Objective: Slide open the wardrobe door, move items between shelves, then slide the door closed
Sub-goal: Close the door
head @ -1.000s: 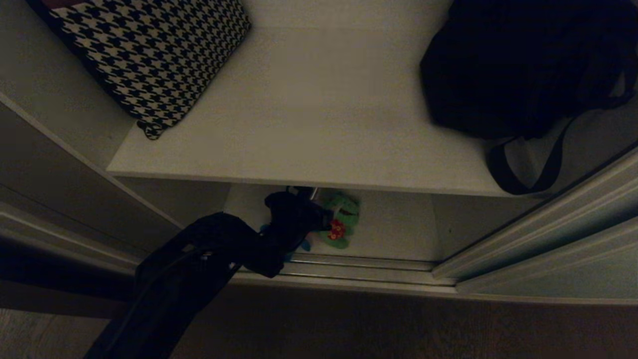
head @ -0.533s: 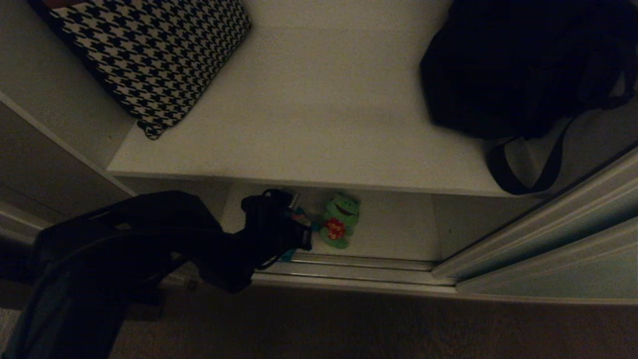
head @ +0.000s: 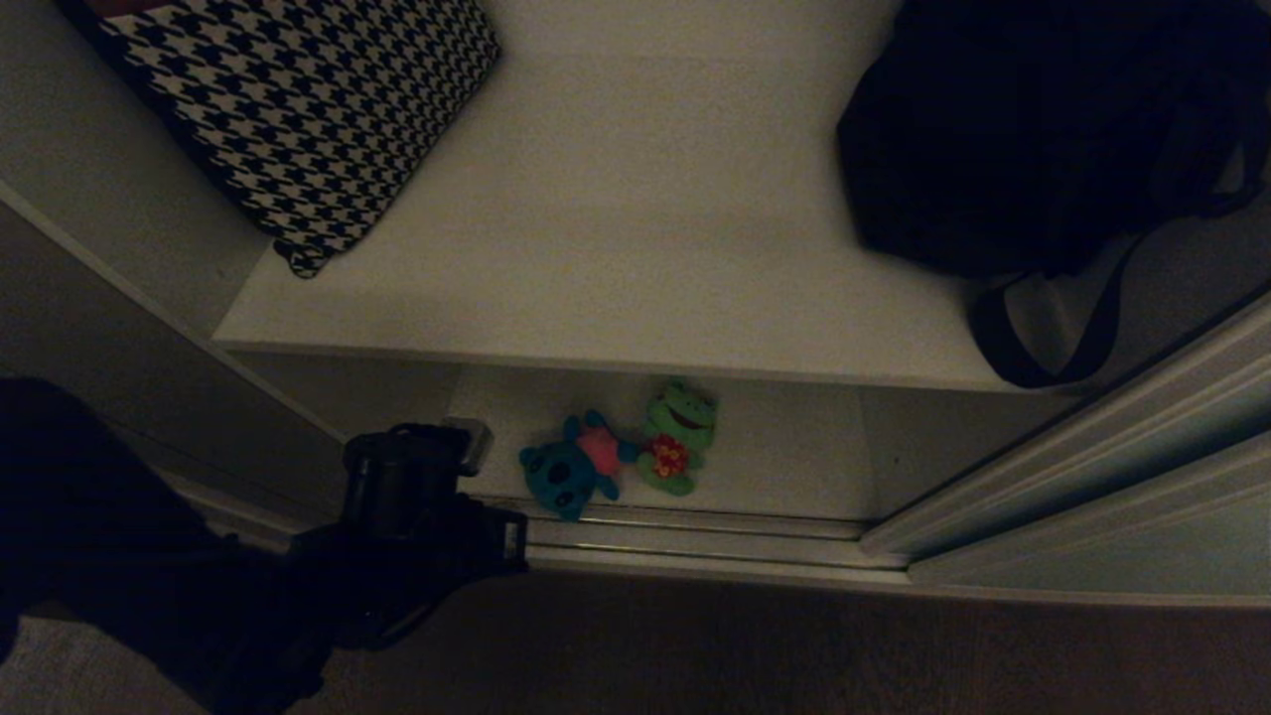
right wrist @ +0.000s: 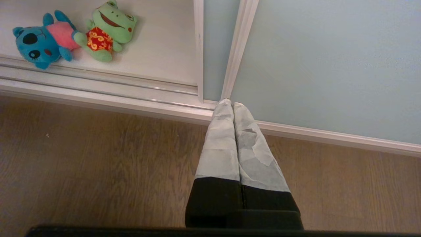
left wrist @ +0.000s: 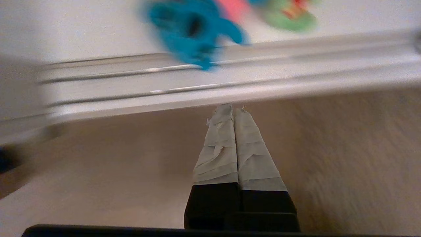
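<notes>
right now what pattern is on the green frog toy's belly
Red with yellow swirls on the green frog toy; the right wrist view shows it best.

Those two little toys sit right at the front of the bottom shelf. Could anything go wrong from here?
Possibly. The blue toy lies against the floor rail, one ear seemingly over its edge, so the sliding door might catch it when closed. The frog toy touches it, so gripping one could nudge the other. The left gripper is shut and empty, outside the wardrobe.
</notes>
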Controlling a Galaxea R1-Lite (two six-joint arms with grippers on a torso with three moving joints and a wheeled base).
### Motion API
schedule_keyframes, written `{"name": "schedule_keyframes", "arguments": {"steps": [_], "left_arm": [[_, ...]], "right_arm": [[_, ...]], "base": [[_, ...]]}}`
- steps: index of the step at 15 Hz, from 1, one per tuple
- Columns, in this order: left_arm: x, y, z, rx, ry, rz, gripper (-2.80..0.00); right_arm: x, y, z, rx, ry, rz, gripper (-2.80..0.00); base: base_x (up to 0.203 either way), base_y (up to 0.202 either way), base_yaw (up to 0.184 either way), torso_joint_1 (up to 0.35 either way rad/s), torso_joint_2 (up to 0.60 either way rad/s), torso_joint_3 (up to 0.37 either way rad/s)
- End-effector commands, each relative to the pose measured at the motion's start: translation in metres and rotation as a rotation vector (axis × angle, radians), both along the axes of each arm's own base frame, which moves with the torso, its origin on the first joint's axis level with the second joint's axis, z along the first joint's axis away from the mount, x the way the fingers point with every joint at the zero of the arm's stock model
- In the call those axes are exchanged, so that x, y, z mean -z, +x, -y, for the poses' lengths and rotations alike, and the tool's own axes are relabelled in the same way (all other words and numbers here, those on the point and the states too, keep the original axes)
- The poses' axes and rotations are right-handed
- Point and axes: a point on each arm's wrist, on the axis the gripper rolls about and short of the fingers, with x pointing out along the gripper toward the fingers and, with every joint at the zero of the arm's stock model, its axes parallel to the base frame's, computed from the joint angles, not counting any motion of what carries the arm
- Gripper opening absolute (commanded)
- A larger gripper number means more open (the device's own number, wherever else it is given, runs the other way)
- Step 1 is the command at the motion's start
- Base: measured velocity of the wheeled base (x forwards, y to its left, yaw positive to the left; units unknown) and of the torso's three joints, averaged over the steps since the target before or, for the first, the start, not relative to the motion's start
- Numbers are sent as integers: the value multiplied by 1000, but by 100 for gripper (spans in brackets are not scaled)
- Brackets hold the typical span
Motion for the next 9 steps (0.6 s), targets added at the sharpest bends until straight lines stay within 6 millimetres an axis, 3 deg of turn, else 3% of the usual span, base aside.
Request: {"name": "schedule_keyframes", "arguments": {"steps": [1, 3, 5, 7, 9], "left_arm": [[-58, -32, -19, -104, -44, 173, -280], [-95, -58, -37, -156, -61, 294, -280], [-120, -95, -54, -176, -64, 404, -280], [-127, -134, -74, -205, -62, 484, -280], [-117, -169, -95, -266, -40, 536, -280]], "right_arm": [[0, 0, 0, -1, 0, -1, -280], [0, 0, 0, -1, 1, 0, -280], [0, 0, 0, -1, 0, 0, -280], [0, 0, 0, -1, 0, -1, -280], [0, 0, 0, -1, 0, 0, -280]], "base": [[0, 0, 0, 0, 0, 0], [0, 0, 0, 0, 0, 0], [0, 0, 0, 0, 0, 0], [0, 0, 0, 0, 0, 0], [0, 0, 0, 0, 0, 0]]}}
